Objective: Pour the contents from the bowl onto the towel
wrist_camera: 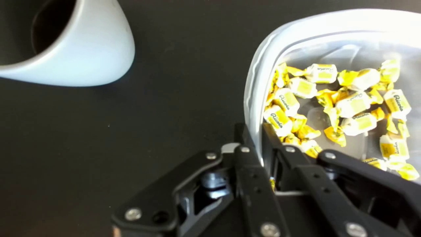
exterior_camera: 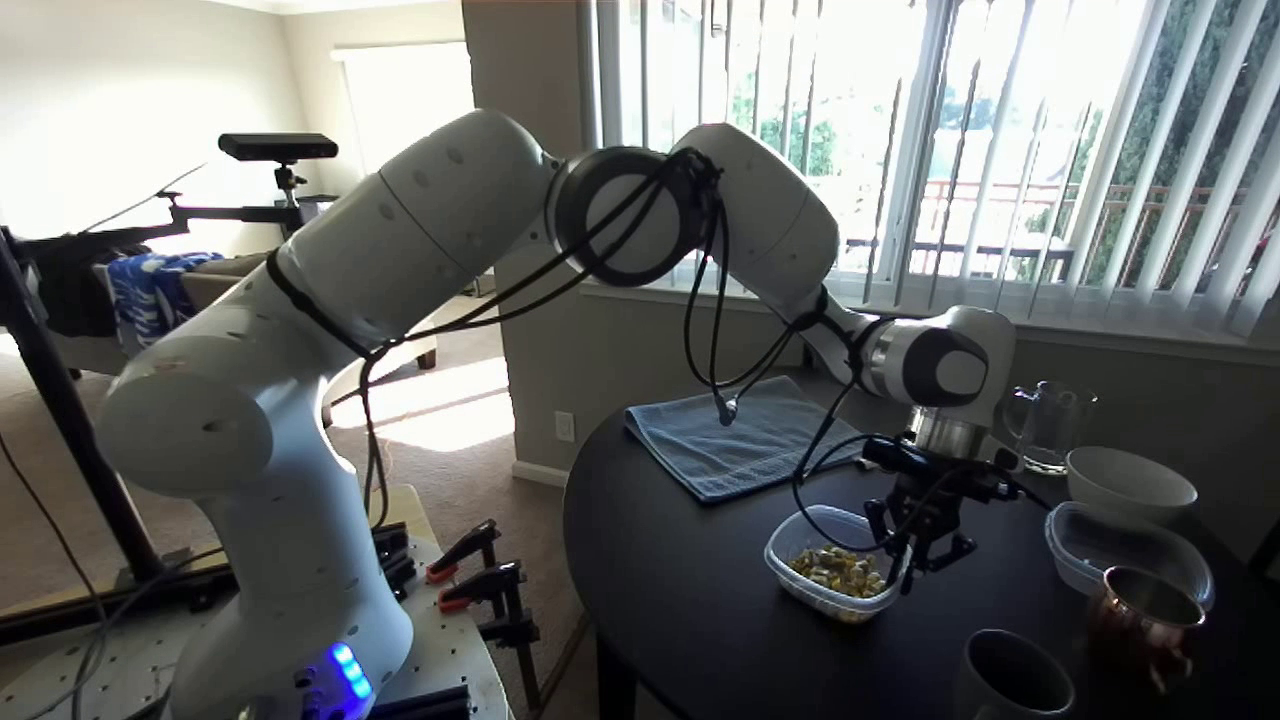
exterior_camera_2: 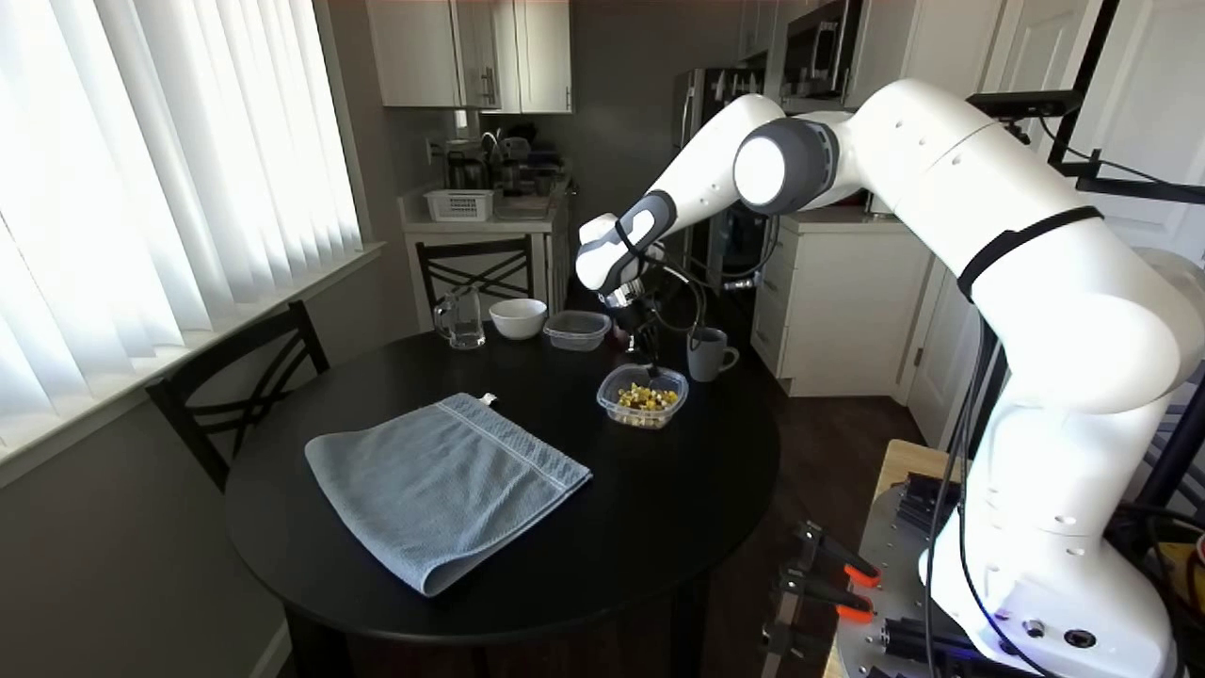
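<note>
The bowl (exterior_camera: 783, 550), a clear rounded-square plastic container, stands upright on the dark table in both exterior views (exterior_camera_2: 614, 407). Its contents, yellow-and-white wrapped candies (wrist_camera: 353, 105), lie in it and also show in both exterior views (exterior_camera: 838, 570) (exterior_camera_2: 646, 396). My gripper (wrist_camera: 257, 133) points down at the bowl's side, one finger inside and one outside. It is shut on the rim (wrist_camera: 255, 85). The fingertips are small and partly hidden in the exterior views (exterior_camera: 910, 572) (exterior_camera_2: 651, 367). The grey-blue towel (exterior_camera_2: 442, 490) lies flat and folded, apart from the bowl, also in an exterior view (exterior_camera: 740, 435).
A grey mug (exterior_camera_2: 706, 355) stands close to the bowl, also in the wrist view (wrist_camera: 95, 49). A copper mug (exterior_camera: 1145, 625), another clear container (exterior_camera: 1130, 555), a white round bowl (exterior_camera: 1130, 485) and a glass mug (exterior_camera: 1055, 425) stand on the table. Chairs (exterior_camera_2: 249, 395) stand around it.
</note>
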You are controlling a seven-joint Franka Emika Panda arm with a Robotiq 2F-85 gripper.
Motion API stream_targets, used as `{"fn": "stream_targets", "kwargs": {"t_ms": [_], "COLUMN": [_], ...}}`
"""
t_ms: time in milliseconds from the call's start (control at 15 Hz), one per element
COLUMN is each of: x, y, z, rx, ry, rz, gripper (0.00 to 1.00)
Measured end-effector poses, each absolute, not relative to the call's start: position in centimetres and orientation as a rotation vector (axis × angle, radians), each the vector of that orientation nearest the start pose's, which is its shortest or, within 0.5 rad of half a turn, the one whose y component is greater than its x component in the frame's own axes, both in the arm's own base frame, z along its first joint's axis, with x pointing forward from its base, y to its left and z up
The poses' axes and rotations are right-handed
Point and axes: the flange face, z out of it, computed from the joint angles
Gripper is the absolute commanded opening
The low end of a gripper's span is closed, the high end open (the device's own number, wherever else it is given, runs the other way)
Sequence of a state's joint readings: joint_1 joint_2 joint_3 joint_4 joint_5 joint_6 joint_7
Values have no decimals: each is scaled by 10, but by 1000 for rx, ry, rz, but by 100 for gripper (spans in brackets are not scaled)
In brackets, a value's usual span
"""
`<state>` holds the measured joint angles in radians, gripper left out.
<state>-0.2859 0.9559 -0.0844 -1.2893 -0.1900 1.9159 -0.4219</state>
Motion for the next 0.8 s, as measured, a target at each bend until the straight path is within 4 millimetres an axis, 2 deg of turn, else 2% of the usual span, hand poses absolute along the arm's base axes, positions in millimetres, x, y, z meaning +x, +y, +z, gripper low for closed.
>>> {"fn": "stream_targets", "kwargs": {"t_ms": [333,800], "x": [663,661], "y": [-264,-266], "z": [167,232], "rx": [-3173,-3096], "ry": [-268,-478], "rz": [596,613], "gripper": [6,6]}}
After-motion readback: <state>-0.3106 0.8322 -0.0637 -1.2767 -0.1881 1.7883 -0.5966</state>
